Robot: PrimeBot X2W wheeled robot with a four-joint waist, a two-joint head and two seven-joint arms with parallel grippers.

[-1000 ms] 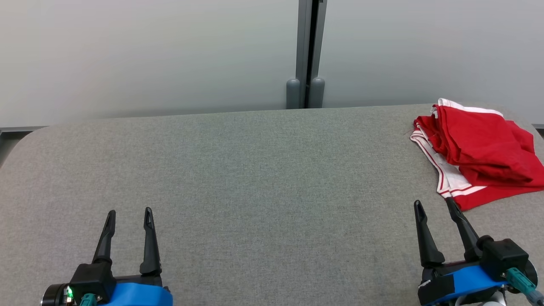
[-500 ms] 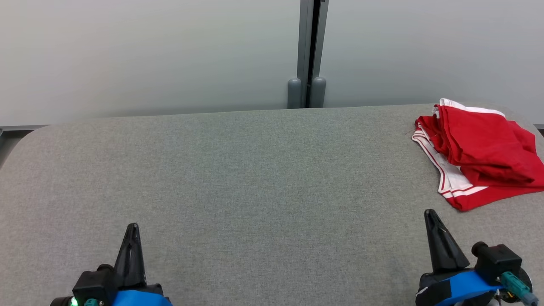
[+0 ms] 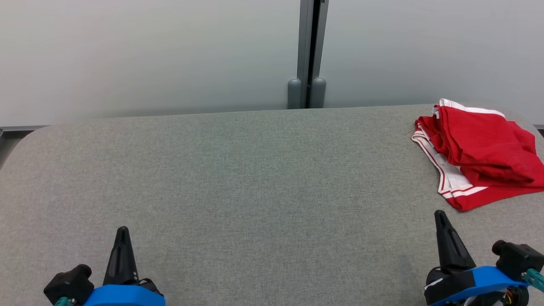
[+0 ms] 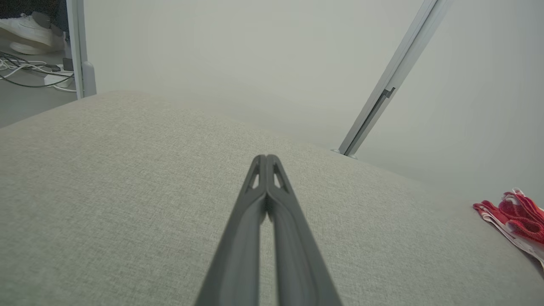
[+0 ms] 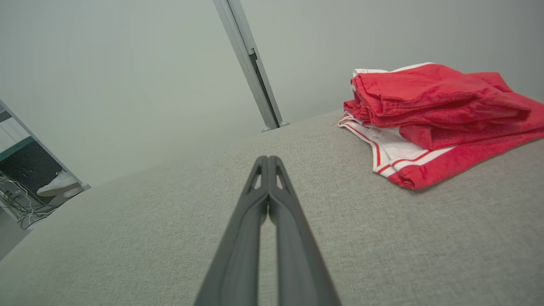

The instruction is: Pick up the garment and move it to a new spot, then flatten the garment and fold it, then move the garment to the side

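Red shorts [image 3: 484,148] with white striped trim lie folded in a loose bundle on the far right part of the grey fabric counter [image 3: 255,178], close to its rear edge and its rounded right corner. In the head view the bundle's right side runs out of the picture. A white band with thin red stripes shows along its left and near sides.

Both grippers hover low over the near part of the counter, well apart from each other. The left gripper [image 3: 122,231] is at the lower left, its two dark fingers pressed together into a single point with nothing between them. The right gripper [image 3: 440,214] is at the lower right, its fingers likewise pressed together and empty, near the shorts' front corner but apart from it. Each wrist carries a blue band [image 3: 125,295].

In the left wrist view the left gripper's closed tips [image 4: 267,159] point across bare fabric, with the shorts at the far right edge. In the right wrist view the shorts lie ahead and to the right of the shut fingertips.

Behind the counter stand pale wall panels joined by a grey metal post [image 3: 307,51]. A white shoe [image 4: 25,32] and loose cables [image 4: 25,72] lie on the floor beyond.
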